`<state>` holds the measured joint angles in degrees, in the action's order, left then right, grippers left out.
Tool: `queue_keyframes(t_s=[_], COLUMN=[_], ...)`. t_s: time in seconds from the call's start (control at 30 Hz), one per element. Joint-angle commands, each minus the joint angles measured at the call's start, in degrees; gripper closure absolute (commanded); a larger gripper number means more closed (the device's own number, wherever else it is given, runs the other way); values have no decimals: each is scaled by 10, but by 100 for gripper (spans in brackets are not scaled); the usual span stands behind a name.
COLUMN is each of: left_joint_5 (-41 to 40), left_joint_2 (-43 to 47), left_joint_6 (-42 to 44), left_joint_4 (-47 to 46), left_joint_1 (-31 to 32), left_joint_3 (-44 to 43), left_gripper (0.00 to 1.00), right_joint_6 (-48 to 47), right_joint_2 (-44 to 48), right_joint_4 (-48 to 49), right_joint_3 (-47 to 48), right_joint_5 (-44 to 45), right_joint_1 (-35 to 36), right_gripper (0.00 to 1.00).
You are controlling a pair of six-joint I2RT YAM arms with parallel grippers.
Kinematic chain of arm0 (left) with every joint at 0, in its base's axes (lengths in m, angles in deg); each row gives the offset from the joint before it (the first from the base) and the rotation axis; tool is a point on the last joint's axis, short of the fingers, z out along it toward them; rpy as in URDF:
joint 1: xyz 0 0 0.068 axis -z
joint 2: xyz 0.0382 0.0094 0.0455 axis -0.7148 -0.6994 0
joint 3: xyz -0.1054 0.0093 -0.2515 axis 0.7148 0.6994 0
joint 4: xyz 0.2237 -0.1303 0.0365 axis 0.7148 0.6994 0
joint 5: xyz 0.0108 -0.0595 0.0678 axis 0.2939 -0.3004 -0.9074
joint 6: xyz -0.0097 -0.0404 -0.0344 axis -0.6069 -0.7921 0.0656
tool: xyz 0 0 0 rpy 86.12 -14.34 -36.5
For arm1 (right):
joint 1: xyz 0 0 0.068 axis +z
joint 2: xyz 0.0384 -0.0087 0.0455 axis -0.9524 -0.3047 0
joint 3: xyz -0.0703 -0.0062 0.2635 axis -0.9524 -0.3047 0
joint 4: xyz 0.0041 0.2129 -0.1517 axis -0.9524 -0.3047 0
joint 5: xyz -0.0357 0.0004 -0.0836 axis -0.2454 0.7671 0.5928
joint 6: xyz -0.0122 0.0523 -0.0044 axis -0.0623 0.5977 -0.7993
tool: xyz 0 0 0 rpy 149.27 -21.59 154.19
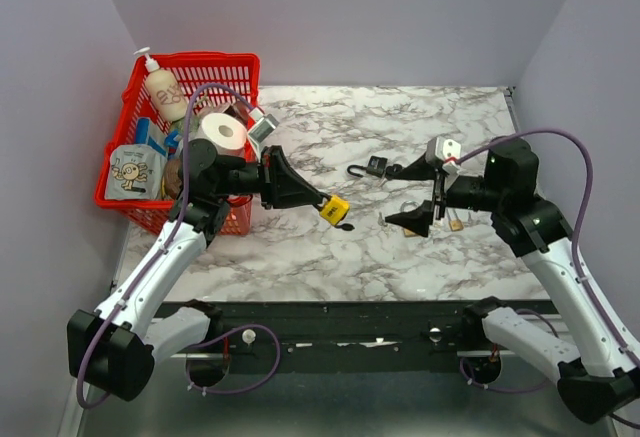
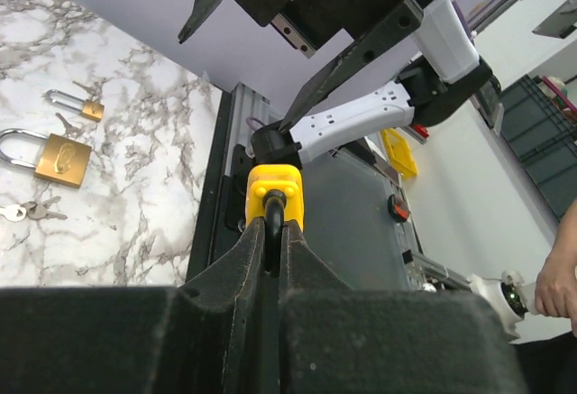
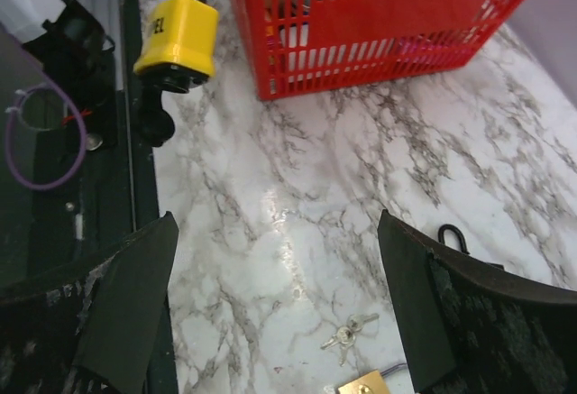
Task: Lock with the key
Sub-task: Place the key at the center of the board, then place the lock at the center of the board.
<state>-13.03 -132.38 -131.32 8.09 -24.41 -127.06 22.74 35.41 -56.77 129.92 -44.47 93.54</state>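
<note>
Marble-patterned tabletop fills the workspace, and the yellow padlock hangs in the air above its near-middle. It is carried by the left gripper, whose fingers are pinched tight on the black shackle. A dark piece that looks like a key head juts from the lock's bottom end. Facing it from the right, well apart, the right gripper hovers with its jaws spread wide and nothing between them. Under that gripper lie loose keys and a brass padlock. A black padlock rests farther back, and a red basket stands at the left edge.
</note>
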Motion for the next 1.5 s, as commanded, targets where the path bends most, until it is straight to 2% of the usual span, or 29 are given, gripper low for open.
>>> queue_keyframes(t_s=[0.0,0.1,0.17,0.3,0.57,0.77,0.97,1.27,1.37,1.47], left_joint_5=[19,19,20,27,38,41,43,42,44,45], left_joint_2=[10,2,-1,-5,-5,-4,-6,-6,-6,-6], left_joint_6=[-27,-60,-64,-65,-77,-82,-89,-93,-95,-94], left_joint_4=[-47,-81,-80,-80,-90,-90,-99,-105,-105,-105], left_joint_1=[7,8,10,21,44,55,56,68,71,76], left_joint_3=[-15,-10,-12,-15,-11,-11,-8,-6,-5,-4], left_gripper=[100,100,100,100,100,100,100,100,100,100], right_joint_6=[24,45,10,-103,-168,-185,-221,-250,-246,-252], right_joint_2=[-45,-33,-8,0,27,35,45,46,50,56], right_joint_4=[-82,-41,-31,-72,26,68,51,94,115,121], right_joint_3=[55,43,30,45,-7,-18,-26,-38,-47,-53], right_joint_5=[-54,-39,-24,10,107,124,127,197,212,216], right_joint_1=[13,32,59,120,208,260,309,350,353,357], right_gripper=[0,0,0,0,0,0,0,0,7,2])
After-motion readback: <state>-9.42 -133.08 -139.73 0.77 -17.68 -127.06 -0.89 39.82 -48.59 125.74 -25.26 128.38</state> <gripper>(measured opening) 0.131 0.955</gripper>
